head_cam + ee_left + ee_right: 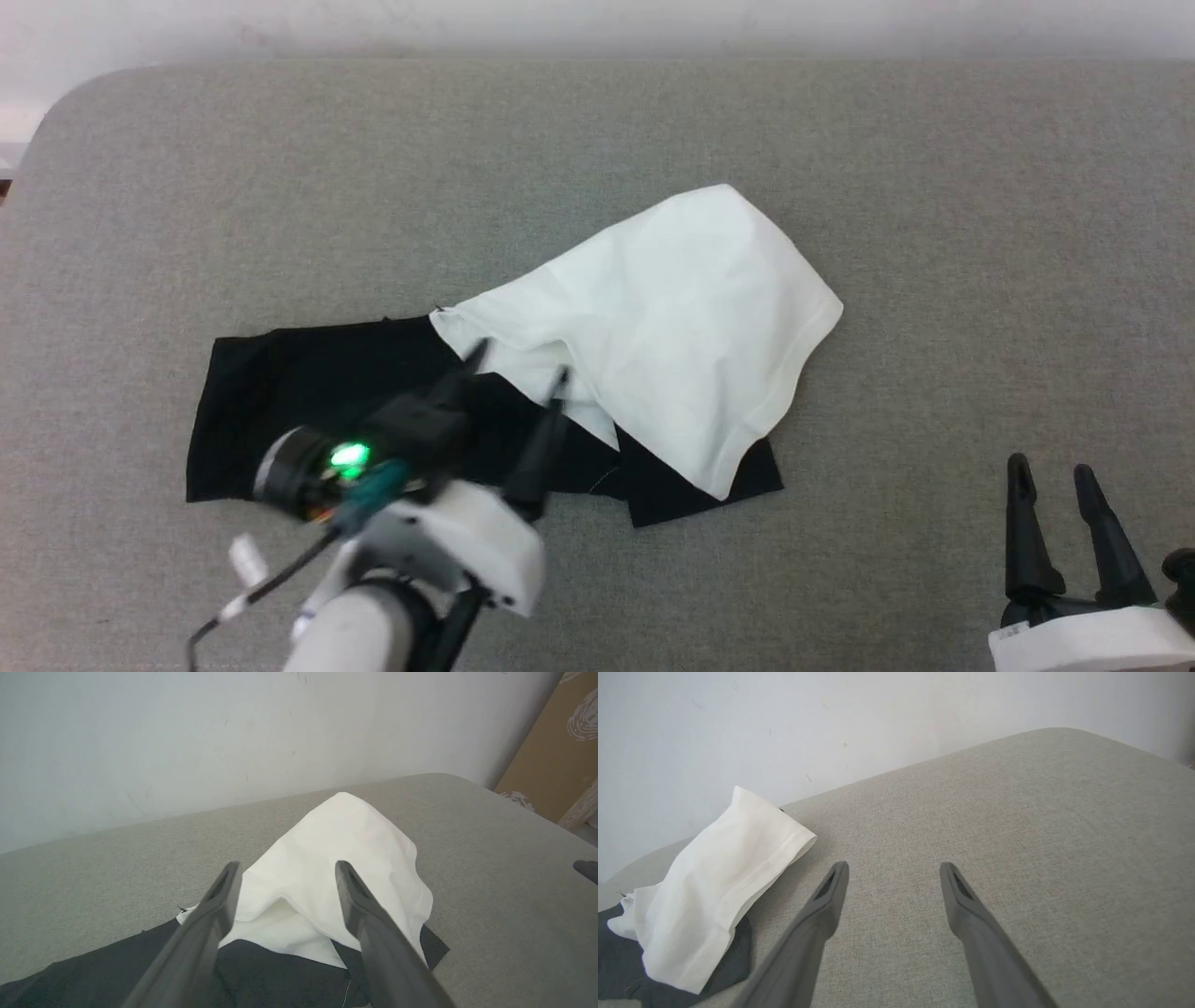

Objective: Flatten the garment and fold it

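Our left gripper [520,362], fingers spread and holding nothing, hangs over the crumpled T-shirt [672,317].

Our right gripper [1050,465] is likewise spread and empty over bare grey cushion [934,187] at the near right, well apart from the shirt. The cushion's far edge meets a pale wall [597,23], and its far left corner is rounded. Wide bare fabric lies right of and beyond the shirt. The shirt lies mid-cushion, its long axis running from the flat black part at near left to the humped white part at far right. Our left gripper sits above the line where black meets white, clear of the shirt and not touching it.
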`<state>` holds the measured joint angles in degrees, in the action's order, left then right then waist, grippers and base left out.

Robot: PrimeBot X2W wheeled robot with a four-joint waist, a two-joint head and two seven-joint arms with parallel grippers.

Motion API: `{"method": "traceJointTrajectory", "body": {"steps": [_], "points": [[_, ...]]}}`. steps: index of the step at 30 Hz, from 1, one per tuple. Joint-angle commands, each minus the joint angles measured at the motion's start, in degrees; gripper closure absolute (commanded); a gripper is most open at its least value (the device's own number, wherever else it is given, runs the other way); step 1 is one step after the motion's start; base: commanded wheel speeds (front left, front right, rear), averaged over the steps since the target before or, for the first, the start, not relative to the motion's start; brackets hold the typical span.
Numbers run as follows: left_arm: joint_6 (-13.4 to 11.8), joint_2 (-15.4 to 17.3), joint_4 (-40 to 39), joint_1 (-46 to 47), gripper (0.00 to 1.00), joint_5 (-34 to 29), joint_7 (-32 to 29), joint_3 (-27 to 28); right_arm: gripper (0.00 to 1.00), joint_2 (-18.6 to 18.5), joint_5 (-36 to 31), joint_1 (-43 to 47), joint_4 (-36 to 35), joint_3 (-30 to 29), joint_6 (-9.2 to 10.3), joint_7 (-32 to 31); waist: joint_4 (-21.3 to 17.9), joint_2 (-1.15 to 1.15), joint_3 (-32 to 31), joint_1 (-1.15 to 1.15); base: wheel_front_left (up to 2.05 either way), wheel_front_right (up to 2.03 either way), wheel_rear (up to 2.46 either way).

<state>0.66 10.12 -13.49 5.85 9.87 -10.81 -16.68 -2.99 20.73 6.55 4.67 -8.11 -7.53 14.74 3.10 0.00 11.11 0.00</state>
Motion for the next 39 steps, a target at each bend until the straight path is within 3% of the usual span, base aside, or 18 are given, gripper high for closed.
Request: {"method": "traceJointTrajectory", "body": {"steps": [1,8,12,28,29,30,31,32,33,39], "points": [[1.4,-0.3,1.4,2.6,0.00,-1.3,-1.4,-2.1,0.00,0.1,-0.2,-0.7,0.2,0.3,0.04,0.3,0.2,0.00,-0.2,0.00,0.00,0.00,0.00],[4.9,-3.3,12.6,9.2,0.00,-2.1,-7.8,-11.8,0.00,0.1,-0.2,-0.8,0.8,0.8,0.04,0.3,0.1,0.00,0.0,0.00,0.00,0.00,0.00],[5.5,-5.0,19.7,11.7,0.00,0.0,-9.8,-14.2,0.00,0.1,-0.3,-0.9,1.1,1.2,0.04,0.3,-0.5,0.00,0.2,0.00,0.00,0.00,0.00],[2.2,-6.6,35.8,17.9,0.00,-2.8,-6.4,-18.3,0.00,0.1,-0.7,-1.1,1.4,1.2,0.04,0.3,-2.6,0.00,0.7,0.00,0.00,0.00,0.00],[2.2,-6.6,36.3,18.1,0.04,-2.7,-6.1,-18.4,0.00,0.1,-0.7,-1.1,1.3,1.2,0.04,0.3,-2.6,0.00,0.7,0.00,0.00,0.00,0.00],[2.1,-6.7,36.7,18.4,0.36,-2.5,-5.8,-18.5,0.00,0.1,-0.7,-1.2,1.3,1.1,0.04,0.3,-2.6,0.00,0.7,0.00,0.00,0.00,0.00],[2.1,-6.7,37.1,18.6,0.62,-2.4,-5.4,-18.5,0.00,0.1,-0.7,-1.2,1.3,1.1,0.04,0.3,-2.6,0.00,0.8,0.00,0.00,0.00,0.00],[2.0,-6.8,37.5,18.8,0.75,-2.2,-5.0,-18.6,0.00,0.1,-0.7,-1.3,1.3,1.1,0.04,0.3,-2.6,0.00,0.8,0.00,0.00,0.00,0.00],[2.0,-6.8,37.8,19.0,1.00,-2.0,-4.5,-18.7,0.00,0.1,-0.7,-1.3,1.3,1.0,0.04,0.3,-2.6,0.00,0.8,0.00,0.00,0.00,0.00],[2.3,-7.0,38.9,19.9,1.00,-0.2,-2.4,-19.0,0.00,0.1,-0.5,-1.3,1.5,1.0,0.04,0.3,-2.4,0.00,0.4,0.00,0.00,0.00,0.00]]}}
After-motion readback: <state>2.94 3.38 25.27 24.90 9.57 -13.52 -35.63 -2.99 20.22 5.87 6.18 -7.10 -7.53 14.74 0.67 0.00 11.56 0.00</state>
